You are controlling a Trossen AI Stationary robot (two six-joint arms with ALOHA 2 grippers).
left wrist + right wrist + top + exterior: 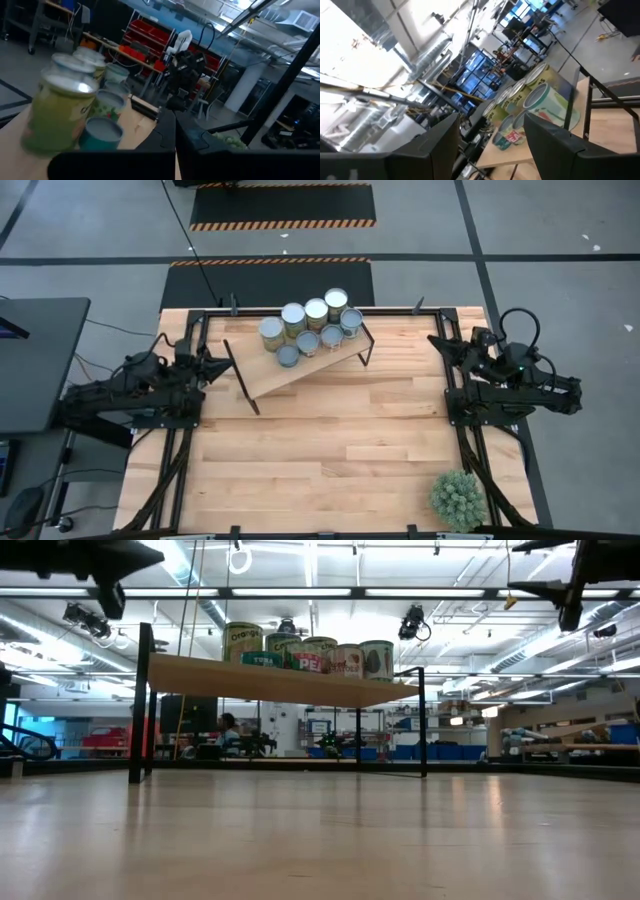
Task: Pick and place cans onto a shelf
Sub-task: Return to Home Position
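Eight cans (310, 325) stand upright in two rows on the tilted light wooden shelf (300, 372), four larger with bright tops behind and four smaller with dull tops in front. The shelf stands on thin black legs at the table's far middle. The cans also show in the low view (310, 655), the left wrist view (65, 110) and the right wrist view (540, 107). My left gripper (222, 366) is shut and empty, raised at the shelf's left end. My right gripper (437, 342) is open and empty, raised to the right of the shelf.
A green spiky potted plant (458, 498) stands at the table's near right corner. Black frame rails (190, 440) run along the table's sides. Bare tabletop (330, 450) lies in front of the shelf.
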